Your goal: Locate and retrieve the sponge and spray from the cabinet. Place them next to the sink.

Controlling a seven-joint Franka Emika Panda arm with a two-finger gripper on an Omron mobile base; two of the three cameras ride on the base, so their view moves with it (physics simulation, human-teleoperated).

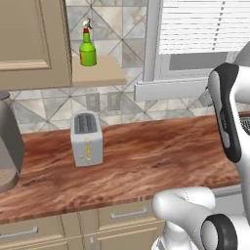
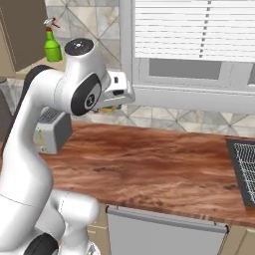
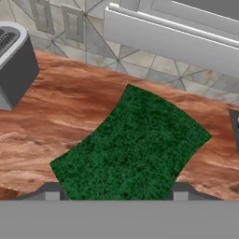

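In the left base view the spray stands upright on the cabinet's side shelf, above the toaster on the table. In the right base view the sink lies at the far right of the table, and something yellow, probably the sponge, shows under the hand. In the hand view the fingers are clenched on the sponge's near edge, its dark green top toward the camera above the wood.

Silver toaster on wooden counter
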